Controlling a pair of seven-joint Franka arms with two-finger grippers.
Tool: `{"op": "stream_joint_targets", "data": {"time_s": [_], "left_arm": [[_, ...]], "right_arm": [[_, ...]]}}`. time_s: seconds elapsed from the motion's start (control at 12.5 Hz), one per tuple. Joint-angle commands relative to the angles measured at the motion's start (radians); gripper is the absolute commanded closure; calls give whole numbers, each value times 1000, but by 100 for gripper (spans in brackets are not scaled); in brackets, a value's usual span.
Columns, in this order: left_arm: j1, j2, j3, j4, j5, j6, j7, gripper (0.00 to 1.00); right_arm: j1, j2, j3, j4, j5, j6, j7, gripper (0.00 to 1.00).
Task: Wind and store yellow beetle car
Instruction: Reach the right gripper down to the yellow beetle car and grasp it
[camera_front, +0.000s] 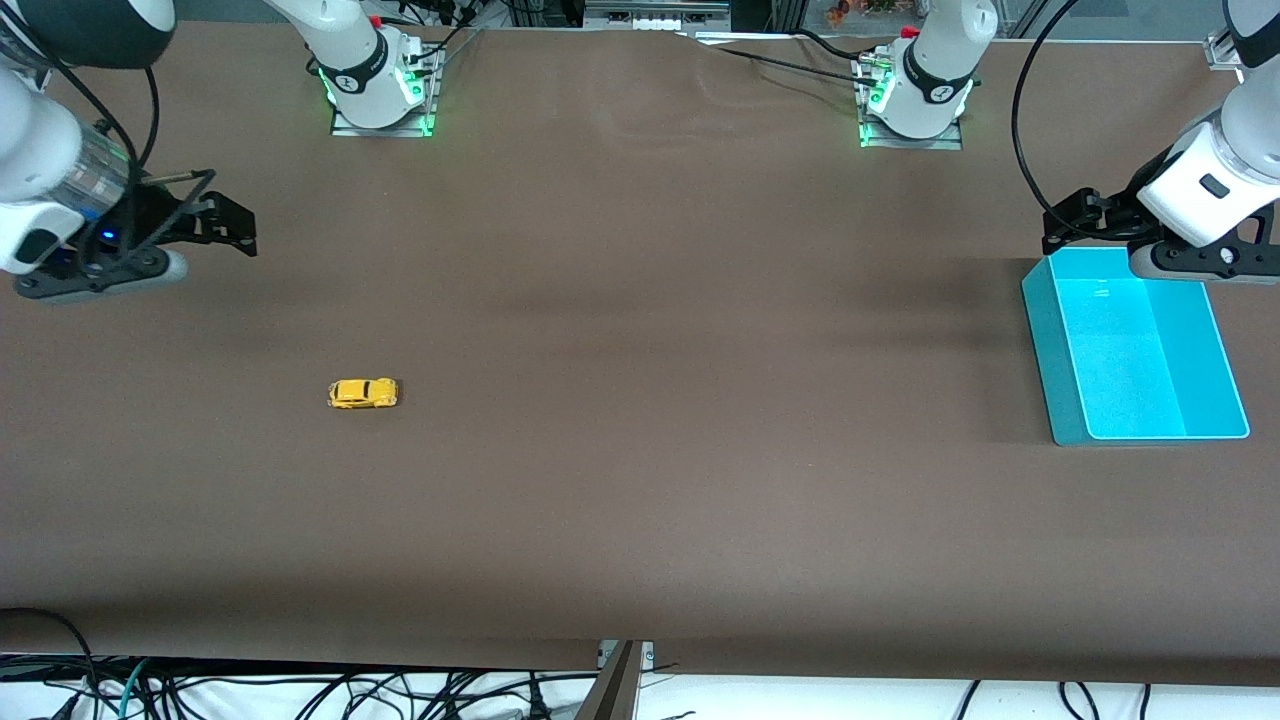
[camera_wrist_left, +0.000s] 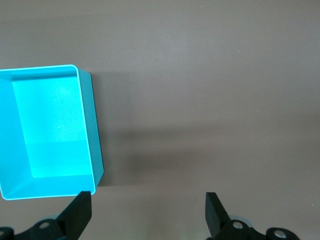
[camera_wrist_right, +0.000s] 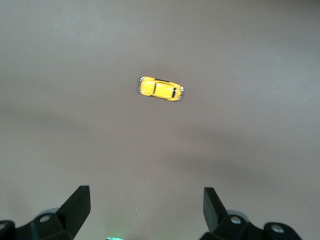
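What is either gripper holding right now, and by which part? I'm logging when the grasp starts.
Nothing is held. The right gripper and the left gripper are both open in the air; the yellow beetle car sits untouched on the table.

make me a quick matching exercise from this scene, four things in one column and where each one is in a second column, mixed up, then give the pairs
Things
1. yellow beetle car
2. teal bin
3. left gripper
4. right gripper

Places
A. open, by the bin's edge farthest from the front camera
B. on the table at the left arm's end
C. open, over bare table at the right arm's end
D. alone on the cloth toward the right arm's end, wheels down

Pairs: 1-D, 2-B, 3-A, 4-C
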Motion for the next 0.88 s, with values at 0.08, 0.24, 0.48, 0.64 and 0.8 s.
{"op": "stream_joint_targets", "data": {"time_s": [0.08, 0.24, 0.48, 0.64, 0.8], "left_arm": [[5, 14, 0, 30, 25, -32, 0, 0], [5, 14, 0, 30, 22, -33, -2, 0], [5, 14, 0, 30, 20, -33, -3, 0], [5, 14, 1, 30, 20, -33, -2, 0], [5, 14, 0, 30, 20, -33, -2, 0]], "right_arm": [[17, 105, 7, 3, 17, 26, -242, 0], [17, 177, 9, 1, 14, 102, -470, 0], [17, 285, 13, -11, 14, 237, -834, 0], [5, 311, 15, -84, 14, 357, -1028, 0], [-11, 308, 13, -195, 16, 510, -1137, 0]]}}
